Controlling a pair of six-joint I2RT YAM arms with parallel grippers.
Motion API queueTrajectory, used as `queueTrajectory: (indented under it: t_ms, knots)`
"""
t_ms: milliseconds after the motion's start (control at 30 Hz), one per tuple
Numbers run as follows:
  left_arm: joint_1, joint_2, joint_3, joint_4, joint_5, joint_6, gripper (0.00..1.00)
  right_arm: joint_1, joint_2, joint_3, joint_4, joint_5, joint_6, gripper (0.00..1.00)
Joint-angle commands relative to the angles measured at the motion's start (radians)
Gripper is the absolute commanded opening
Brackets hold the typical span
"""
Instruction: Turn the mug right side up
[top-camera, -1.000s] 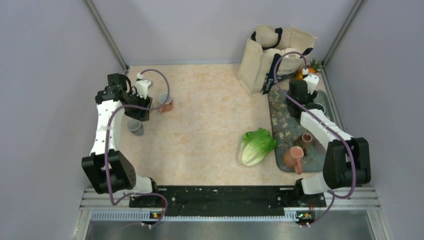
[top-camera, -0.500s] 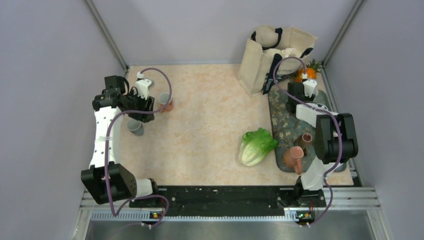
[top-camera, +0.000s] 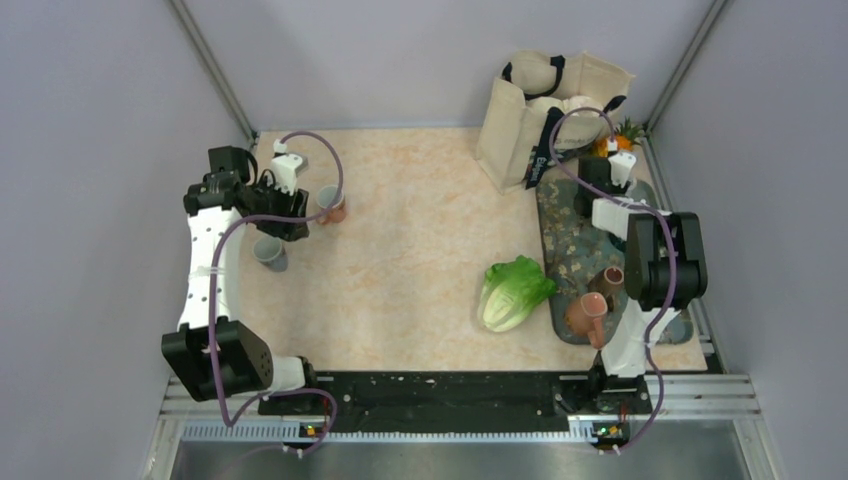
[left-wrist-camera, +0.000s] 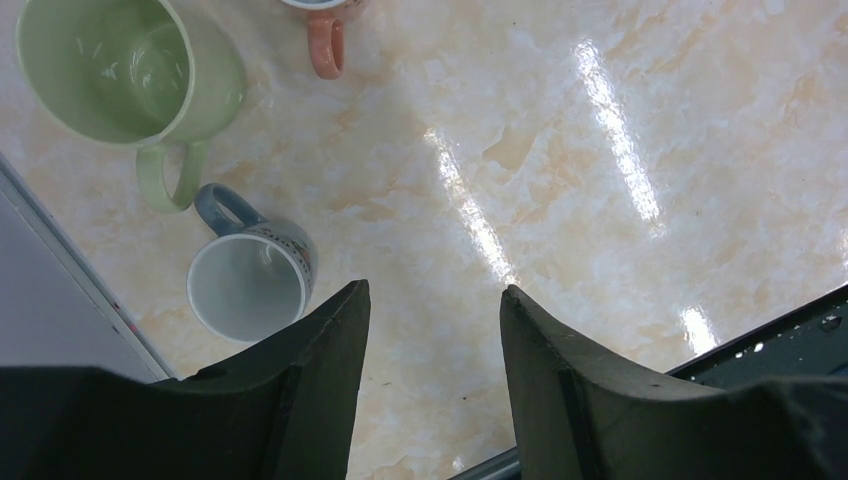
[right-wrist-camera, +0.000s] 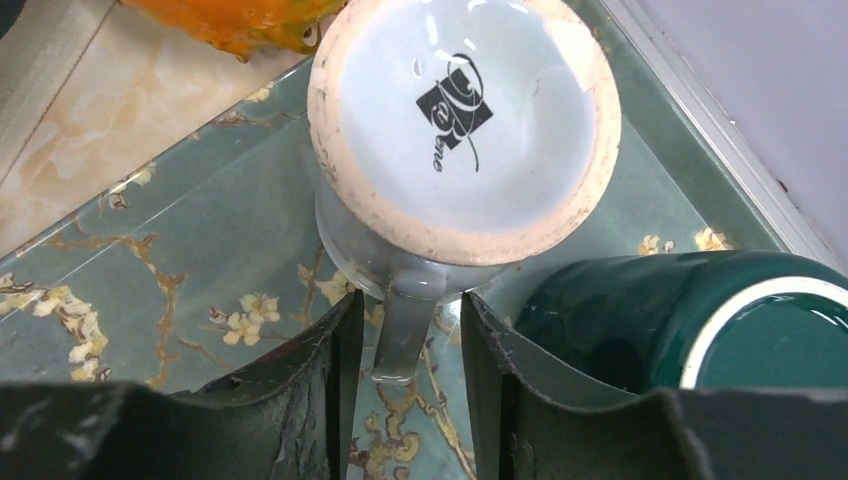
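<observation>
Pale grey mug (right-wrist-camera: 460, 120) stands inverted on the patterned tray (right-wrist-camera: 150, 270) at the far right corner of the desk (top-camera: 400, 220), axis vertical, base up, handle between the parted fingers of the right gripper (right-wrist-camera: 408, 302).

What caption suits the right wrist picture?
Right claw open around the handle of an upside-down mug on a floral tray.

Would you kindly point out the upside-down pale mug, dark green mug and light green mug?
upside-down pale mug (right-wrist-camera: 462, 120): right wrist view, upturned base.
dark green mug (right-wrist-camera: 612, 310): right wrist view, side wall.
light green mug (left-wrist-camera: 125, 68): left wrist view, inside.
</observation>
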Motion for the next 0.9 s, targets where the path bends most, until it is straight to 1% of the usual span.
queueTrajectory:
  t_ms: [0,100,133,200,300,467,533,600,733,867]
  knots:
    - [-0.003,0.007,0.044,-0.003,0.027,0.002,0.56,-0.014,0.023,0.047,0.037,-0.003,-0.02,0.33]
    - [-0.002,0.007,0.046,-0.006,0.026,-0.002,0.56,-0.014,0.019,0.043,0.041,-0.012,-0.026,0.06]
    - [-0.002,0.008,0.046,-0.007,0.025,-0.005,0.56,-0.014,0.014,0.038,0.042,-0.013,-0.029,0.0]
    - [-0.004,0.007,0.045,-0.007,0.025,-0.007,0.56,-0.014,-0.008,0.02,0.048,-0.014,-0.033,0.0]
    - [-0.01,0.006,0.045,-0.006,0.027,-0.015,0.56,-0.014,-0.089,-0.03,0.054,-0.052,-0.036,0.0]
    - [-0.028,-0.003,0.053,-0.006,0.083,-0.042,0.57,-0.014,-0.303,-0.157,0.058,-0.228,0.02,0.0]
    - [-0.042,-0.004,0.063,-0.005,0.122,-0.06,0.6,-0.013,-0.391,-0.203,0.056,-0.306,0.042,0.0]
    - [-0.067,-0.003,0.078,0.001,0.162,-0.086,0.64,-0.009,-0.471,-0.239,0.041,-0.373,0.062,0.0]
    - [-0.162,0.009,0.128,0.009,0.224,-0.131,0.69,0.025,-0.607,-0.277,0.018,-0.477,0.088,0.0]
    - [-0.252,0.025,0.201,0.072,0.304,-0.25,0.71,0.117,-0.72,-0.272,0.02,-0.573,0.111,0.0]
